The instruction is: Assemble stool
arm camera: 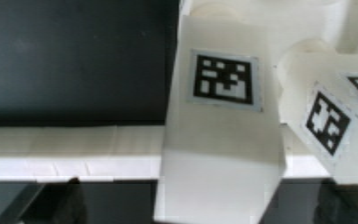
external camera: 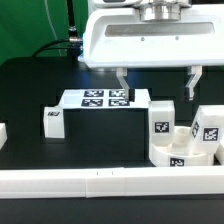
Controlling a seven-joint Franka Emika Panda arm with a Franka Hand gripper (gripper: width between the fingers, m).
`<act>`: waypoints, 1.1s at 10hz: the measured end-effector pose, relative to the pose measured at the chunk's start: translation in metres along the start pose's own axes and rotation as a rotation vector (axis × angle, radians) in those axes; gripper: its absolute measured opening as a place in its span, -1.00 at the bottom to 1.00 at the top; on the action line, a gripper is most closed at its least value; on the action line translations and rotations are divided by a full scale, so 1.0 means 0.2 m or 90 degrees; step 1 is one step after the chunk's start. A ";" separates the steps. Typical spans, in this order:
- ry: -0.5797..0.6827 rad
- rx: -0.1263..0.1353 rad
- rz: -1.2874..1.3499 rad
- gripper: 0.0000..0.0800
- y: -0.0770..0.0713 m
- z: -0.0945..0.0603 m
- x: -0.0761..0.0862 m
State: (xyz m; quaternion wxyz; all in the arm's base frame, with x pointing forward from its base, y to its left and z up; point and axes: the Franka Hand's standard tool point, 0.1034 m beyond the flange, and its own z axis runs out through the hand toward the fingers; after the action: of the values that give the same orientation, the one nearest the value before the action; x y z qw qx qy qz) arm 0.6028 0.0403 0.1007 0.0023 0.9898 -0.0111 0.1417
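The white round seat disc (external camera: 188, 153) lies at the exterior view's right, near the front rail. One white block leg (external camera: 209, 124) stands tilted on it. A second tagged leg (external camera: 162, 118) stands at the seat's left edge; I cannot tell if it sits in a socket. A third leg (external camera: 55, 120) lies on the black table at the left. My gripper (external camera: 157, 82) hangs open just above the second leg, one finger on each side. In the wrist view that leg (arm camera: 220, 120) fills the middle between my gripper's (arm camera: 202, 205) dark fingers (arm camera: 51, 203), untouched, with the other leg (arm camera: 336, 105) beside it.
The marker board (external camera: 100, 98) lies flat behind the third leg. Long white border rails (external camera: 100, 182) run along the front edge and show in the wrist view (arm camera: 69, 152). A small white piece (external camera: 3, 133) sits at the far left.
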 end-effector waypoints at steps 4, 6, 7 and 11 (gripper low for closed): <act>-0.156 0.015 0.027 0.62 -0.03 0.00 -0.04; -0.240 0.018 0.025 0.62 -0.05 0.01 -0.07; -0.215 0.016 0.024 0.62 -0.05 0.03 -0.04; -0.211 0.014 0.025 0.62 -0.02 0.06 -0.03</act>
State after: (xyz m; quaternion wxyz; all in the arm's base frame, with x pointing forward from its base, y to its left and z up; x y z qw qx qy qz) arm 0.6003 0.0443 0.0884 -0.0133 0.9992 -0.0292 -0.0231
